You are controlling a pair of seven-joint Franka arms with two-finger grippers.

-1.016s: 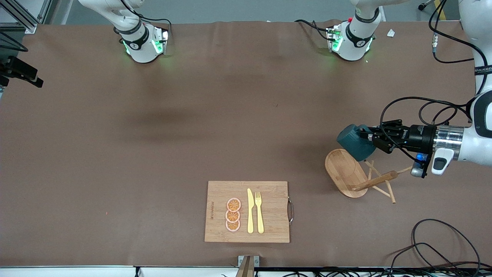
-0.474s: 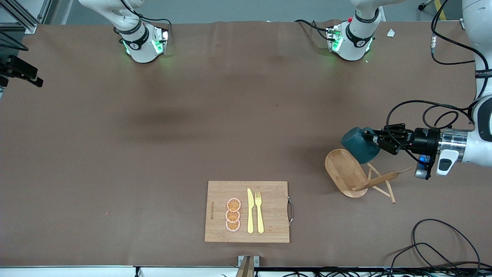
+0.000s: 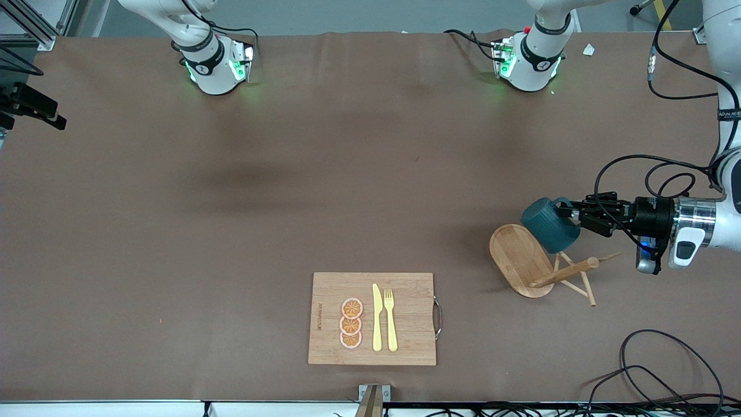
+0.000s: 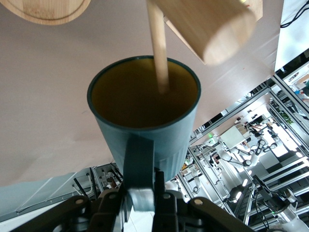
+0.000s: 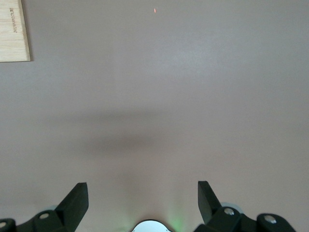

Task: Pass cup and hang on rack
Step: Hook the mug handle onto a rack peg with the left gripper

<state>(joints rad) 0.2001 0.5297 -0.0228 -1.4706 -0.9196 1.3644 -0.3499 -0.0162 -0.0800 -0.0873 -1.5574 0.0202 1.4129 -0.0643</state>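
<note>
With the right gripper (image 5: pixel 142 203) spread empty over bare table, waiting well apart from the rack (image 3: pixel 541 265), the left gripper (image 3: pixel 574 213) clamps the cup (image 3: pixel 549 225) by its handle just above the rack, a peg (image 4: pixel 158 46) entering its mouth, so the cup needs steady, level guiding onto a peg.

The cup (image 4: pixel 145 130) is noted as matt teal with fine ribbing, possibly ceramic, its inside a smooth ochre. The rack (image 3: pixel 535 263) and cutting board (image 3: pixel 405 318) are recorded as pale wood. A matt brown covering is seen on the table (image 3: pixel 289 191).
</note>
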